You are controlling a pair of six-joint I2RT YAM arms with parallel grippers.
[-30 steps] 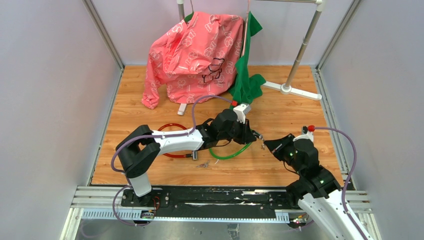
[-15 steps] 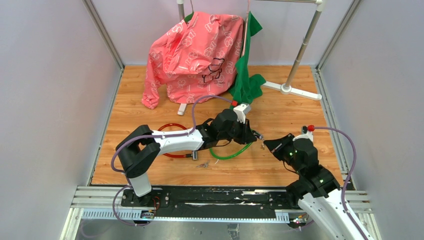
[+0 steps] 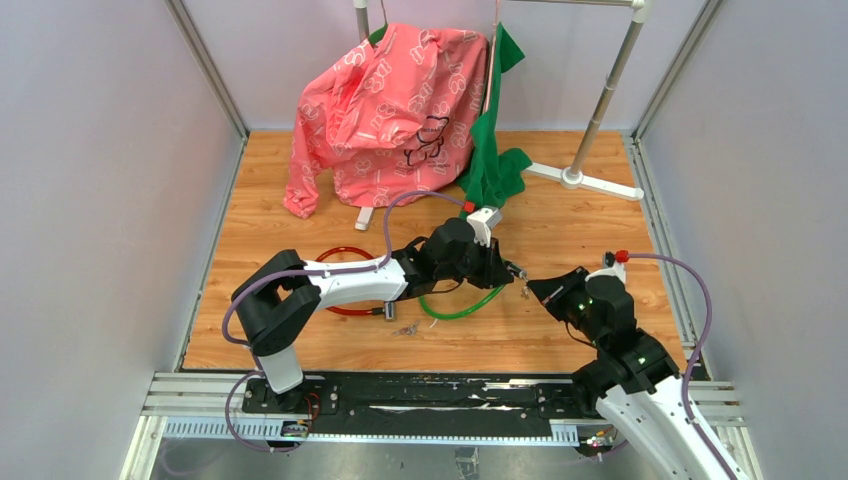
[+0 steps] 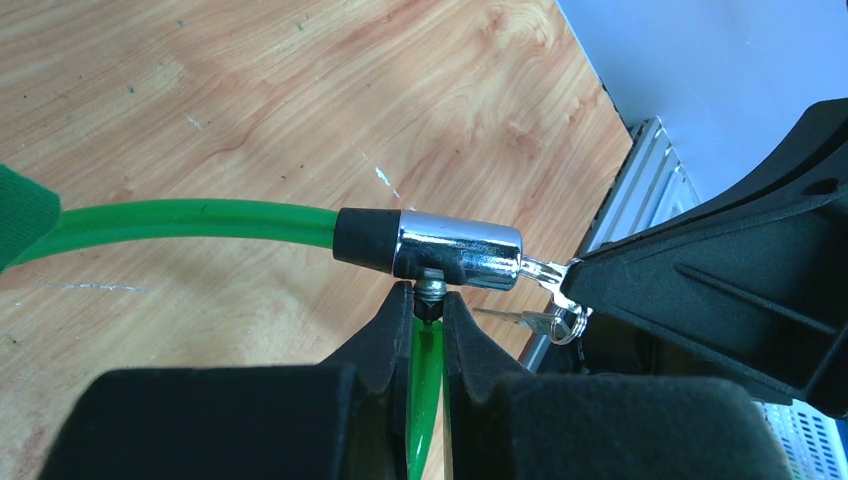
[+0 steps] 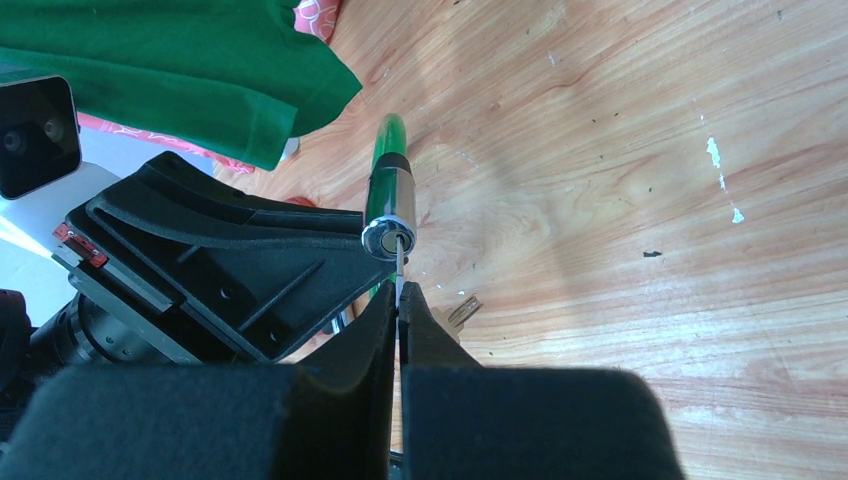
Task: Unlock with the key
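A green cable lock [image 3: 462, 308] lies looped on the wooden floor. My left gripper [image 4: 428, 300] is shut on the cable's pin end just below the chrome lock cylinder [image 4: 458, 251], holding it off the floor. A silver key [image 4: 540, 272] sits in the cylinder's end, with a spare key [image 4: 530, 320] hanging from its ring. My right gripper [image 5: 399, 292] is shut on the key's head, right under the cylinder's keyhole face [image 5: 387, 238]. In the top view the two grippers meet at the lock [image 3: 518, 275].
A red cable ring [image 3: 345, 282] lies on the floor under my left arm, with a small bunch of keys [image 3: 405, 328] near it. A pink garment [image 3: 385, 105] and a green cloth [image 3: 495, 160] hang at the back on a white rack [image 3: 600, 100].
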